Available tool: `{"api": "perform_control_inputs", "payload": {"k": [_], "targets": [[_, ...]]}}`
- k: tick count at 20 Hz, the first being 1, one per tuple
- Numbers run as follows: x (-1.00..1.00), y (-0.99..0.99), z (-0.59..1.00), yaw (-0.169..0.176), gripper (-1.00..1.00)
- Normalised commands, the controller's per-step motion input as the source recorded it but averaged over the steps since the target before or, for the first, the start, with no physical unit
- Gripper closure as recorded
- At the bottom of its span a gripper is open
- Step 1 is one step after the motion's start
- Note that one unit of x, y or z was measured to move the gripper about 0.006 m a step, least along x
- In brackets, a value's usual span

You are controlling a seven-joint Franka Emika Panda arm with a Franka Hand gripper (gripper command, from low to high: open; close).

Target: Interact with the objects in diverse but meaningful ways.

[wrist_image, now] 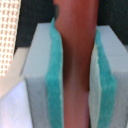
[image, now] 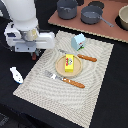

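A: What is sitting in the containers?

B: The round wooden plate (image: pixel 59 69) in the middle of the woven mat (image: pixel 45 90) is carrying the yellow pack (image: pixel 69 62) with red-white print. At the far edge of the desk, a brown board (image: pixel 65 22) is holding two dark pots (image: pixel 67 8) and part of a bowl (image: pixel 123 18); I cannot tell what is inside them.

A: And the fingers?

B: They are clamping a reddish-brown stick (wrist_image: pixel 76 65). In the wrist view the two teal pads (wrist_image: pixel 54 80) are pressing against it on both sides. The gripper (image: pixel 36 53) is hanging over the mat's edge at the exterior view's left.

A: What else is lying around?

B: The blue-and-white little box (image: pixel 78 41) is standing near the mat's far edge. A knife (image: pixel 79 56) is lying beyond the plate, a fork (image: pixel 65 79) on its near side. The white fish-shaped object (image: pixel 16 75) is resting on the dark desk (image: pixel 107 95), off the mat.

A: Open room?

B: The mat's near corner is lying bare.
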Motion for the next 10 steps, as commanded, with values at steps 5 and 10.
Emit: {"api": "perform_control_inputs", "payload": {"k": [5, 10], "targets": [[0.14, 0.50, 1.00, -0.102, 1.00], [0.54, 0.63, 0.97, -0.055, 1.00]]}}
